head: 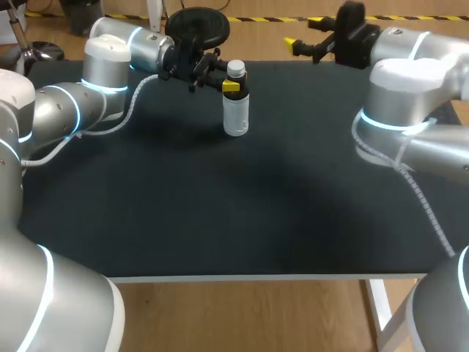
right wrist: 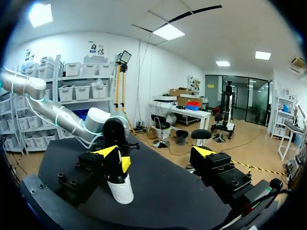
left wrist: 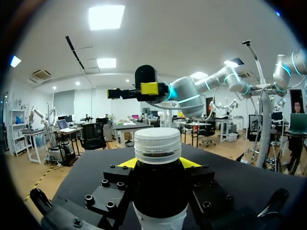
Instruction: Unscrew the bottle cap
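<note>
— How is the left gripper (left wrist: 158, 164) seen to be set?

— It is seen pressed in on the neck of a dark bottle (head: 236, 117) with a white label. In the left wrist view its yellow fingertips (left wrist: 125, 163) are laid against the neck from both sides, just under the cap, so the bottle is pinched between them.

— And what is seen of the cap itself?

— A white ribbed screw cap (left wrist: 157, 143) is seated on the bottle's mouth, above the fingers and not touched by them.

— Where is the bottle placed?

— It is stood upright on the black-topped table (head: 220, 220), toward the far edge and about midway across in the head view. The left arm (head: 110, 66) is seen entering from the left side along that far edge, with its gripper held level at the height of the neck.

— What is shown of the right gripper (right wrist: 154, 152)?

— Its two fingers are seen spread wide apart. It is held raised near the table's far edge on the right, well apart from the bottle, and is pointed toward it. In the right wrist view the bottle and the left gripper clamped on it are seen ahead, off toward one finger. The right arm (head: 410, 95) is seen entering from the right side.
</note>
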Tool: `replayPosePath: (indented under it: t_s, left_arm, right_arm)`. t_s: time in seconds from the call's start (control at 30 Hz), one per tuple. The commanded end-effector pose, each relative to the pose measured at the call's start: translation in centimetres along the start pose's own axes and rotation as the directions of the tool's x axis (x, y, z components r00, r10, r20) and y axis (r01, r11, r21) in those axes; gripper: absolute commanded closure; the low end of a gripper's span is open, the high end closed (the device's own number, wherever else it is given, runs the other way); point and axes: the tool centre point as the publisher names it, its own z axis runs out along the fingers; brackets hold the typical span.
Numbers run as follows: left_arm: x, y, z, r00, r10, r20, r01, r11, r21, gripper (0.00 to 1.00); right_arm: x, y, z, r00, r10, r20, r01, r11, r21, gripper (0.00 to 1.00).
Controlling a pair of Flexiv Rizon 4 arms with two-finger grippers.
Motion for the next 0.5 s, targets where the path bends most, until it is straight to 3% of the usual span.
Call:
replayPosePath:
  t_s: [0.03, 0.23, 0.5]
  left_arm:
    - [-0.7, 0.3, -0.3, 0.999, 0.0, -0.048, 0.0, 1.0, 0.006, 1.0]
    - [-0.7, 0.3, -0.3, 0.999, 0.0, -0.048, 0.0, 1.0, 0.006, 1.0]
    - [-0.7, 0.3, -0.3, 0.999, 0.0, -0.048, 0.0, 1.0, 0.006, 1.0]
  right_arm:
    - [2.3, -0.9, 1.6, 0.999, -0.003, 0.044, 0.008, 0.995, -0.096, 0.0]
    - [5.2, -1.5, 3.2, 1.0, -0.02, 0.014, 0.022, 0.994, -0.111, 0.0]
    - [7.0, -2.1, 4.5, 0.999, -0.003, -0.037, -0.002, 0.991, -0.137, 0.0]
